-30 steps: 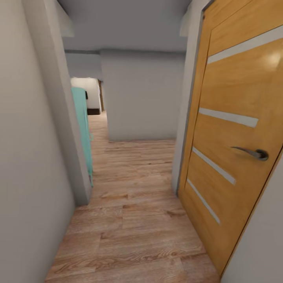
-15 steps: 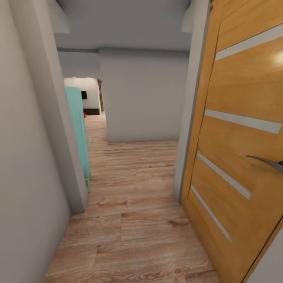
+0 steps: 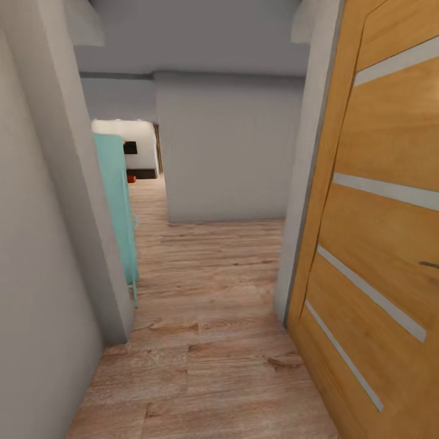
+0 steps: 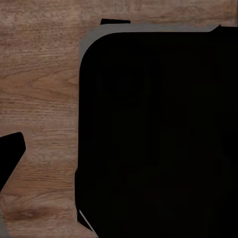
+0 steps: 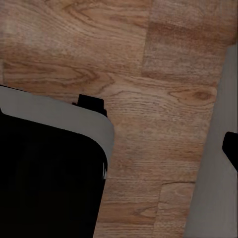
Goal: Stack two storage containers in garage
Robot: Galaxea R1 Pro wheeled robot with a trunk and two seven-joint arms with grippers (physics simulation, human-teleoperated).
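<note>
I am in a corridor with a light wood plank floor (image 3: 207,317). Far off, through the opening at the corridor's end, a small orange-red thing (image 3: 131,178) sits low on the floor of a lit room; it is too small to tell whether it is a storage container. The garage is out of view. The left wrist view looks down on the plank floor (image 4: 39,99) and my black base (image 4: 158,134), with one dark fingertip (image 4: 10,156) at the frame edge. The right wrist view has a dark fingertip (image 5: 231,148) likewise at the edge. Neither gripper holds anything.
A closed wooden door (image 3: 378,244) with pale stripes stands close on the right. A grey wall corner (image 3: 91,244) narrows the passage on the left, with a turquoise cabinet (image 3: 119,207) behind it. A grey wall (image 3: 225,152) faces me, and the passage continues past its left side.
The camera has moved forward down the corridor. The door has slid right, its handle almost out of the picture. More of the far lit room shows, including the small orange-red thing.
</note>
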